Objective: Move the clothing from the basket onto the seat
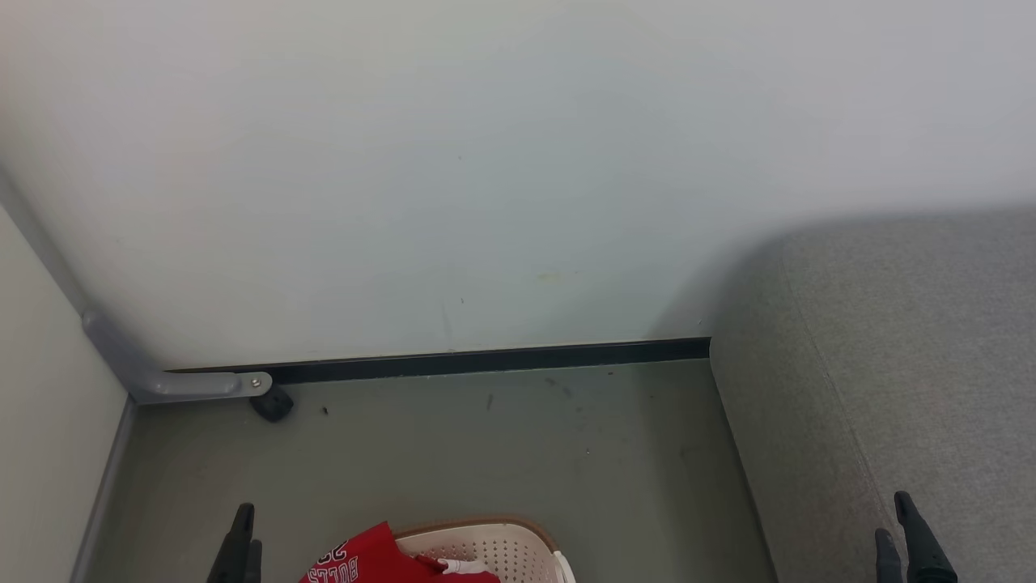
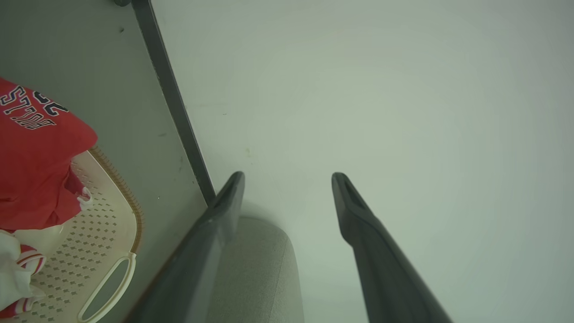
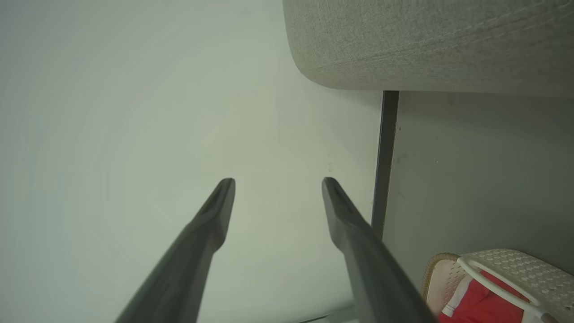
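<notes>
Clothing: red garments with white trim, heaped in the basket; the top one seems to spill over the rim on the side away from the sofa
Basket: cream perforated plastic with a brown woven-look rim and white handle, on the floor near the wall, a strip of bare floor between it and the seat
Seat: big grey fabric sofa on the robot's right
Left pincer: fingers spread wide, nothing between them, held beside the basket
Right pincer: released too, empty, up by the sofa's edge
Handling: I'd judge the cloth light, soft and limp; it will sag, trail and may snag on the rim or drag a second garment along
Where to take hold: a bunched fold high on the heap, pinched deep, not a single slick layer
Writing: white "BULLS" with dark outline on the top garment; dark numerals beside it, too folded to read surely
</notes>
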